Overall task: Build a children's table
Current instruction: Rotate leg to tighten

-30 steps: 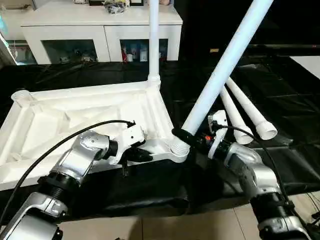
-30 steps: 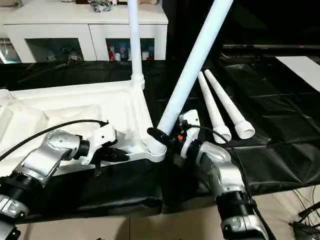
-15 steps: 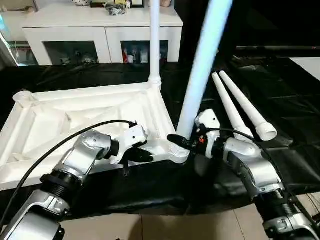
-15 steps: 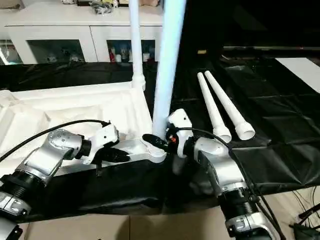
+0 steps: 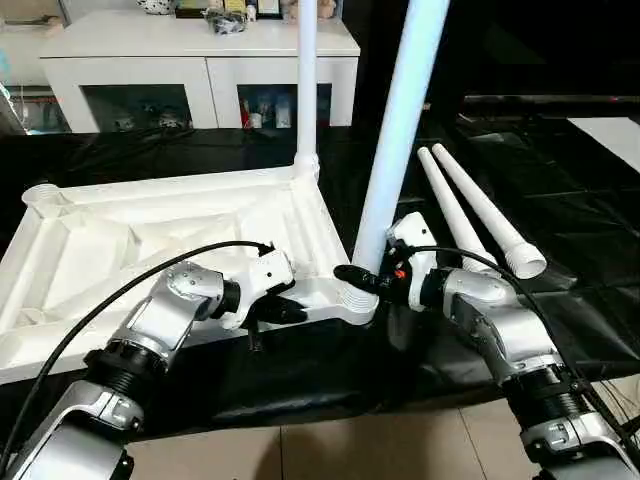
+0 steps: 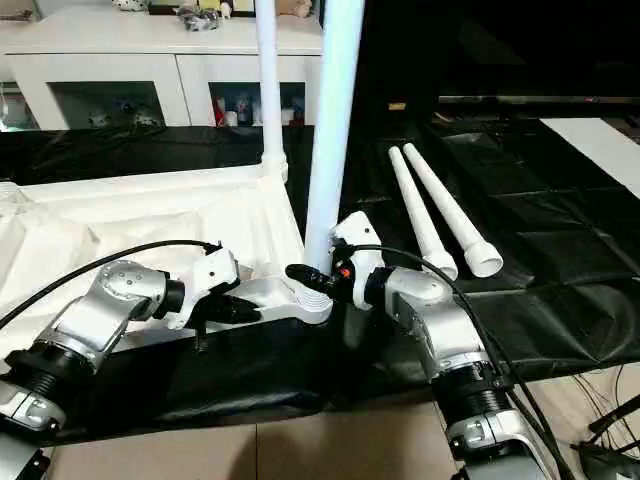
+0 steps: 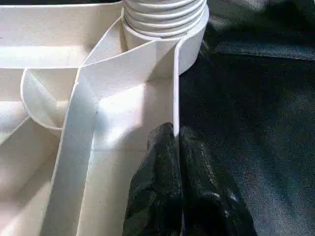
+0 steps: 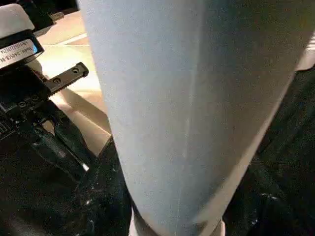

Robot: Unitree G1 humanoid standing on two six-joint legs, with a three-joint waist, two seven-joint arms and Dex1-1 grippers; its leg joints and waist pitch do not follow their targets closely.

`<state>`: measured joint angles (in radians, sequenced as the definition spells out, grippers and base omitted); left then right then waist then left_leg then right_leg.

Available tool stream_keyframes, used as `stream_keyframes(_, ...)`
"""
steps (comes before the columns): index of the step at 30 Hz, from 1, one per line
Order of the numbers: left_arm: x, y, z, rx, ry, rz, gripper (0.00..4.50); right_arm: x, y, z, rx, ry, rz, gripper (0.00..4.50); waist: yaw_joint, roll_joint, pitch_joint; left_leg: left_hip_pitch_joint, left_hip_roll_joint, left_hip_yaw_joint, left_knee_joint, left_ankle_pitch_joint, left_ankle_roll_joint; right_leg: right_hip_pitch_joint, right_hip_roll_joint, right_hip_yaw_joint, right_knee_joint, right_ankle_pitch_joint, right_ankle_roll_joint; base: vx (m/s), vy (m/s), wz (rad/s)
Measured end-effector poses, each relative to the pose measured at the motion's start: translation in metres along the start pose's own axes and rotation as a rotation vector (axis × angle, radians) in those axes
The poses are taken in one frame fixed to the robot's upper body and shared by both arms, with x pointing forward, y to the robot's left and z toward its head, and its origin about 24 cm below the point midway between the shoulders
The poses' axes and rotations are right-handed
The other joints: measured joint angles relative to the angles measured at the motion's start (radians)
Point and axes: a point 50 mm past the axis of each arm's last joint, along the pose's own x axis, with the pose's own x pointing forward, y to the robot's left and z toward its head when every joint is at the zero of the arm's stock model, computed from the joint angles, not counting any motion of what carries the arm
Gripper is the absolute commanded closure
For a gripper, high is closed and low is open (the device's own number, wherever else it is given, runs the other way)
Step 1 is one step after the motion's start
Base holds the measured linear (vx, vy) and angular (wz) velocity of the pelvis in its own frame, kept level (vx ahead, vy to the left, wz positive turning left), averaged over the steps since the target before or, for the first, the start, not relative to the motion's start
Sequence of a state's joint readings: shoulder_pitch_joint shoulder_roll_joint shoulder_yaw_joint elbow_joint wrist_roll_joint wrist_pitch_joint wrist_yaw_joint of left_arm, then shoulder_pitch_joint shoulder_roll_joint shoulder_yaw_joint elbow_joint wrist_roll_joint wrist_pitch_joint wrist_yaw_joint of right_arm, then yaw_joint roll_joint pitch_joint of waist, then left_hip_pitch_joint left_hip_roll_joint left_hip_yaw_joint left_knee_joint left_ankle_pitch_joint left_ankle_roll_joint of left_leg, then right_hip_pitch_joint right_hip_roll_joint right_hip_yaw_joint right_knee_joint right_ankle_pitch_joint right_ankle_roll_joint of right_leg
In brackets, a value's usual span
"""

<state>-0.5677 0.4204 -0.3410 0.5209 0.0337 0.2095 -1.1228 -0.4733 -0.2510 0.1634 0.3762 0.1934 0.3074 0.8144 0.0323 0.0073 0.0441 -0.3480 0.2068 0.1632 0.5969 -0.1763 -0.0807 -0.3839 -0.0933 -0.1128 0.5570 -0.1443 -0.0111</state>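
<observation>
the top point(image 5: 150, 240) lies ribs-up at the bench's point(image 5: 590, 200) front left. one leg point(image 5: 306, 80) stands in its far right socket. the left gripper point(image 7: 178, 147) has its jaws pinched shut on the top's front rim, beside the near right socket point(image 5: 356, 300). the right gripper point(image 5: 362, 280) has its jaws closed round a second leg point(image 5: 400, 130), low down, its threaded foot in that socket. two spare legs point(image 5: 480, 215) lie at the right. to seat it well, hold the leg plumb, keep the rim pinned and twist straight down.
</observation>
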Motion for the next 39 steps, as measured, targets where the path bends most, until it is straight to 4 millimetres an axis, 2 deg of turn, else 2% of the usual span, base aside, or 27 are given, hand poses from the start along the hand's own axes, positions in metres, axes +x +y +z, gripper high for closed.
stream_keyframes(4,0.001,0.0,0.0,0.0,-0.003,-0.002,4.5,0.0,0.0,-0.001,0.003,0.0,-0.004,2.64,-0.002,0.0,0.0,0.0,0.0,-0.007,0.0,0.0,0.0,0.007,-0.001,-0.009,-0.013,0.0,0.0,0.0,0.0,0.0)
stream_keyframes(8,0.0,0.001,-0.002,-0.005,-0.005,0.006,4.5,0.004,-0.001,-0.001,0.01,-0.004,-0.009,2.64,-0.005,0.0,0.0,0.0,-0.001,-0.008,0.0,0.0,0.0,0.006,-0.001,-0.009,-0.014,0.0,0.0,0.0,0.0,0.0)
stream_keyframes(11,-0.002,0.002,-0.004,-0.011,-0.004,0.022,4.5,0.008,-0.001,-0.001,0.012,-0.013,-0.026,2.64,-0.009,0.002,0.001,0.001,-0.001,-0.013,0.0,0.0,0.0,0.006,-0.001,-0.017,-0.017,0.0,0.0,0.0,0.0,0.0)
stream_keyframes(12,-0.002,0.003,-0.005,-0.018,-0.004,0.035,4.5,0.011,-0.002,0.0,0.015,-0.018,-0.043,2.64,-0.015,0.005,0.003,0.001,0.0,-0.018,0.0,0.0,0.0,0.006,-0.002,-0.027,-0.023,0.0,0.0,0.0,0.0,0.0)
stream_keyframes(14,-0.002,0.005,-0.006,-0.029,-0.005,0.054,4.5,0.015,-0.002,0.0,0.022,-0.028,-0.078,2.64,-0.026,0.016,0.009,0.004,0.005,-0.027,-0.003,-0.001,0.0,0.022,-0.003,-0.05,-0.038,-0.001,0.0,0.0,0.0,0.0)
stream_keyframes(15,0.0,0.007,-0.005,-0.035,-0.004,0.073,4.5,0.018,-0.003,-0.001,0.037,-0.041,-0.125,2.64,-0.02,0.022,0.018,0.0,0.005,-0.027,-0.009,-0.001,-0.001,0.026,-0.004,-0.041,0.005,-0.032,-0.009,-0.082,-0.016,0.03)
stream_keyframes(16,0.003,0.008,-0.003,-0.038,-0.001,0.084,4.5,0.018,-0.005,-0.002,0.047,-0.048,-0.162,2.64,-0.011,0.01,0.018,0.002,0.002,-0.01,-0.01,0.0,-0.001,0.023,-0.003,-0.007,0.068,-0.064,-0.028,-0.082,-0.016,0.03)
stream_keyframes(17,0.008,0.01,0.0,-0.044,-0.01,0.113,4.5,0.021,-0.007,-0.002,0.07,-0.062,-0.22,2.64,0.003,-0.018,0.014,0.008,-0.002,0.011,-0.007,0.0,-0.001,0.023,-0.007,0.026,0.105,-0.081,-0.011,-0.058,-0.083,0.16)
stream_keyframes(18,0.013,0.012,0.003,-0.064,-0.02,0.16,4.5,0.027,-0.01,0.001,0.088,-0.072,-0.3,2.64,0.014,-0.029,0.011,0.013,-0.005,0.01,-0.003,-0.015,-0.013,0.008,-0.003,0.037,0.109,-0.089,0.015,0.031,-0.118,-0.04)
stream_keyframes(19,0.016,0.013,0.005,-0.072,-0.017,0.18,4.5,0.031,-0.012,0.003,0.098,-0.074,-0.352,2.64,0.027,-0.022,0.008,0.011,-0.009,-0.004,0.013,-0.033,-0.007,0.002,-0.006,0.027,0.105,-0.09,0.014,0.031,-0.118,-0.04)
stream_keyframes(21,0.028,0.014,0.014,-0.115,-0.02,0.211,4.5,0.036,-0.017,0.004,0.128,-0.081,-0.48,2.64,0.037,-0.005,0.003,-0.004,-0.015,-0.036,0.002,-0.026,-0.022,0.001,-0.006,0.002,0.09,-0.089,0.014,0.034,-0.02,-0.36)
stream_keyframes(22,0.033,0.013,0.017,-0.133,-0.022,0.221,4.5,0.036,-0.018,0.004,0.134,-0.079,-0.511,2.64,0.035,-0.005,0.003,-0.004,-0.013,-0.039,-0.005,-0.025,-0.024,0.003,-0.002,0.001,0.08,-0.089,0.014,0.021,0.007,-0.31)
stream_keyframes(27,0.051,0.015,0.031,-0.193,0.009,0.29,4.5,0.051,-0.021,0.007,0.195,-0.072,-0.671,2.64,0.027,-0.004,0.002,-0.001,-0.015,-0.033,-0.018,-0.025,-0.023,0.008,0.001,0.005,0.048,-0.078,-0.002,0.0,0.0,0.0)
stream_keyframes(31,0.059,0.015,0.037,-0.216,0.028,0.324,4.5,0.059,-0.02,0.008,0.228,-0.061,-0.745,2.64,0.016,0.008,0.01,0.001,-0.01,-0.041,-0.026,-0.026,-0.022,0.029,0.0,-0.022,0.002,-0.079,-0.002,-0.026,0.031,-0.03)
stream_keyframes(32,0.059,0.015,0.038,-0.222,0.032,0.33,4.5,0.06,-0.02,0.009,0.232,-0.063,-0.757,2.64,0.018,0.013,0.015,-0.003,-0.008,-0.039,-0.03,-0.026,-0.022,0.037,0.0,-0.022,0.012,-0.083,-0.004,-0.088,0.055,-0.05)
stream_keyframes(33,0.062,0.014,0.04,-0.23,0.037,0.331,4.5,0.059,-0.021,0.007,0.244,-0.063,-0.777,2.64,0.028,0.003,0.018,-0.004,-0.009,-0.014,-0.035,-0.026,-0.022,0.038,-0.002,0.0,0.071,-0.114,-0.027,-0.064,0.003,0.17)
stream_keyframes(34,0.063,0.014,0.04,-0.232,0.039,0.341,4.5,0.058,-0.023,0.007,0.254,-0.061,-0.795,2.64,0.039,-0.03,0.01,0.005,-0.012,0.02,-0.038,-0.026,-0.022,0.036,-0.01,0.039,0.101,-0.121,-0.009,-0.064,0.003,0.17)
stream_keyframes(35,0.064,0.014,0.042,-0.232,0.034,0.348,4.5,0.057,-0.024,0.007,0.26,-0.058,-0.805,2.64,0.05,-0.048,0.008,0.01,-0.018,0.028,-0.034,-0.029,-0.018,0.029,-0.014,0.053,0.105,-0.117,0.015,0.047,-0.083,0.22)
stream_keyframes(36,0.065,0.013,0.042,-0.239,0.036,0.348,4.5,0.058,-0.024,0.008,0.26,-0.057,-0.808,2.64,0.062,-0.037,0.007,0.015,-0.017,0.01,-0.006,-0.054,0.003,0.024,-0.019,0.046,0.104,-0.117,0.016,0.092,-0.033,-0.32)
stream_keyframes(37,0.065,0.013,0.042,-0.246,0.034,0.347,4.5,0.06,-0.024,0.009,0.255,-0.058,-0.806,2.64,0.066,-0.022,0.005,0.008,-0.017,-0.015,-0.001,-0.05,-0.002,0.027,-0.02,0.028,0.098,-0.117,0.016,0.092,-0.033,-0.32)
stream_keyframes(38,0.066,0.013,0.043,-0.245,0.03,0.344,4.5,0.06,-0.025,0.011,0.248,-0.067,-0.808,2.64,0.062,-0.004,-0.004,0.001,-0.016,-0.027,-0.007,-0.031,-0.02,0.027,-0.016,0.014,0.088,-0.116,0.017,0.069,0.068,-0.47)
stream_keyframes(39,0.065,0.013,0.043,-0.243,0.028,0.346,4.5,0.06,-0.025,0.012,0.25,-0.067,-0.81,2.64,0.057,-0.01,-0.009,-0.005,-0.015,-0.03,-0.016,-0.02,-0.027,0.021,-0.014,0.014,0.082,-0.112,0.016,0.0,0.0,0.0)
